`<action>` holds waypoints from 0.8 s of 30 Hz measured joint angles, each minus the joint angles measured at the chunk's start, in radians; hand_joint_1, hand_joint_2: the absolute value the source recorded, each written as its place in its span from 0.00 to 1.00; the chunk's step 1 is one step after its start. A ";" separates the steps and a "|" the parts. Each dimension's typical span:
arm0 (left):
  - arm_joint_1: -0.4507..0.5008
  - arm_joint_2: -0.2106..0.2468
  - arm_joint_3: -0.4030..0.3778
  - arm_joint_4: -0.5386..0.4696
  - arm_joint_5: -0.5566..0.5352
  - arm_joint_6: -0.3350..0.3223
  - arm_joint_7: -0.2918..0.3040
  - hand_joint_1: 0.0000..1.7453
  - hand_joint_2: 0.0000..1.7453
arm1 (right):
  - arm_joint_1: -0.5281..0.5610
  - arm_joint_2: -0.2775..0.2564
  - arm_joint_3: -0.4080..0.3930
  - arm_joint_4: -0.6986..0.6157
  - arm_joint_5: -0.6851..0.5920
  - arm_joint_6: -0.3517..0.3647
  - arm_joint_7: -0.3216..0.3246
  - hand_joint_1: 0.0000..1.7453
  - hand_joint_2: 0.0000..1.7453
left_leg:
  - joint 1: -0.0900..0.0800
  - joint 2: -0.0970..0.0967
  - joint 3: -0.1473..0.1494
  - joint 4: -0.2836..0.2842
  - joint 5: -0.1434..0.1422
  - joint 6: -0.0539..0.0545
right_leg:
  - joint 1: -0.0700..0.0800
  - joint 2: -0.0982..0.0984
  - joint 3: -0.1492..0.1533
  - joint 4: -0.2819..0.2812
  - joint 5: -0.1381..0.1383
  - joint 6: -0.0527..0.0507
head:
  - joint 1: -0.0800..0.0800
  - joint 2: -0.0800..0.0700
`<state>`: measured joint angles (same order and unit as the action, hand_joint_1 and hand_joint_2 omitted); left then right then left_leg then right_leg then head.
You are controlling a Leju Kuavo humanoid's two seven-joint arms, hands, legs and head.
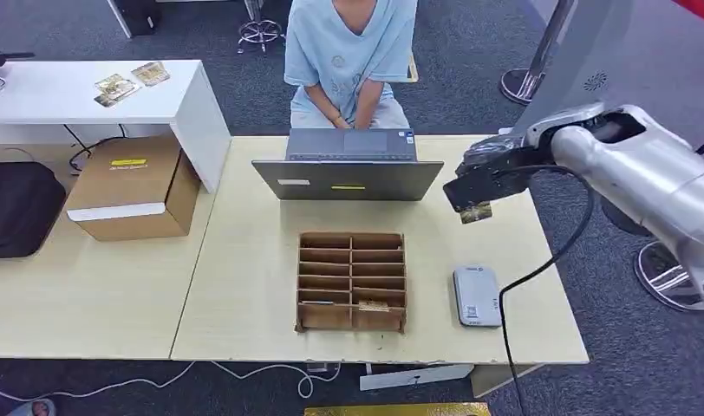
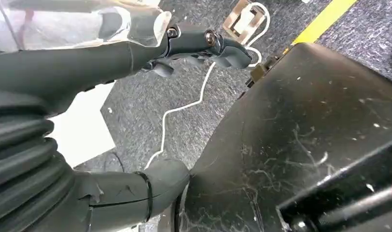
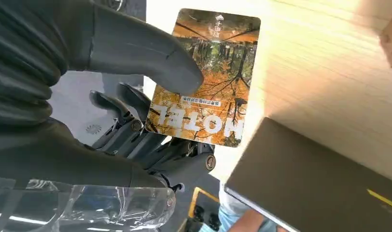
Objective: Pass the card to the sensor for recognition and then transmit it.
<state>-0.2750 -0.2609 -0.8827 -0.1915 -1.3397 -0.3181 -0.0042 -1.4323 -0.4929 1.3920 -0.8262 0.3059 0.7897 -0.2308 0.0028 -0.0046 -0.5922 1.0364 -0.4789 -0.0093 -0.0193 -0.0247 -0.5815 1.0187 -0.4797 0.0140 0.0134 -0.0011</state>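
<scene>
My right hand (image 1: 492, 178) hovers above the table's far right corner, beside the laptop, and pinches a hotel card (image 1: 476, 211) that hangs below it. Up close the card (image 3: 206, 77) carries an autumn-forest picture with the word HOTEL, my thumb (image 3: 136, 53) pressing on its face and dark fingers behind it. The grey card sensor (image 1: 476, 295) lies flat near the table's front right, well below the held card. My left hand (image 2: 203, 46) hangs over the carpet floor, its fingers open and holding nothing.
A cardboard slot organizer (image 1: 352, 281) stands mid-table with a card in a front slot. An open laptop (image 1: 348, 166) sits at the far edge with a seated person (image 1: 351, 56) behind it. A cardboard box (image 1: 133, 186) and black bag (image 1: 19, 208) are left; cards (image 1: 130, 81) lie on a white desk.
</scene>
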 joint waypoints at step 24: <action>0.017 0.023 0.033 0.000 0.028 0.045 0.000 0.00 1.00 | -0.024 -0.073 0.101 0.047 -0.057 0.024 0.031 1.00 1.00 | 0.000 0.001 0.002 0.000 0.000 0.000 | 0.000 0.002 0.001 0.000 0.000 0.000 | 0.000 0.000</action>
<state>-0.2581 -0.2381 -0.8495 -0.1915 -1.3115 -0.2731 -0.0038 -1.4560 -0.5657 1.4935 -0.7797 0.2487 0.8133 -0.2003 0.0026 -0.0034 -0.5902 1.0364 -0.4791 -0.0092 -0.0194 -0.0231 -0.5809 1.0184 -0.4797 0.0140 0.0134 -0.0011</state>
